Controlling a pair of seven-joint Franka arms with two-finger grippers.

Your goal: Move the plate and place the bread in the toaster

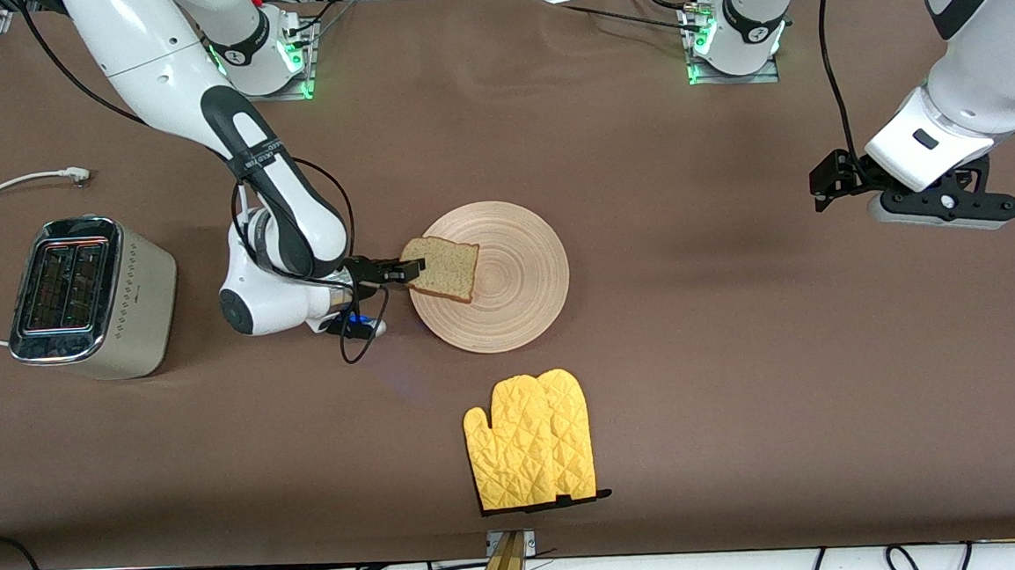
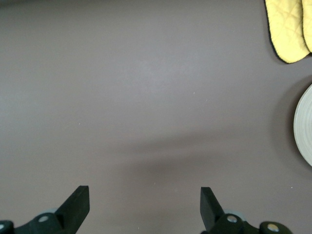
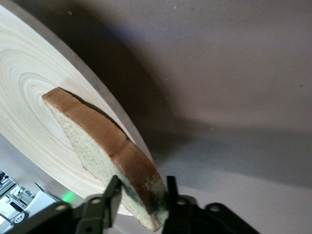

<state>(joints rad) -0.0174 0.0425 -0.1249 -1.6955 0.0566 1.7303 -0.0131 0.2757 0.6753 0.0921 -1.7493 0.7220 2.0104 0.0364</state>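
Between the closing fingers of the right gripper (image 1: pixel 405 271), the bread (image 1: pixel 445 268) is about to be pinched by its crust edge, over the rim of the plate (image 1: pixel 522 310). The step in hand looks like grasping the slice; next it must travel to the toaster (image 1: pixel 85 298) and go edge-down into a slot. The left gripper (image 2: pixel 145 207) waits with open fingers over bare counter (image 2: pixel 146 97).

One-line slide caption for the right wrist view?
Right gripper closes on the bread by its crust edge, over the plate.

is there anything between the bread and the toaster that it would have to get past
No object lies between them. The right gripper is closing on the bread over the plate. Toward the toaster only the right arm's own wrist stands over that stretch of table. The slots look empty.
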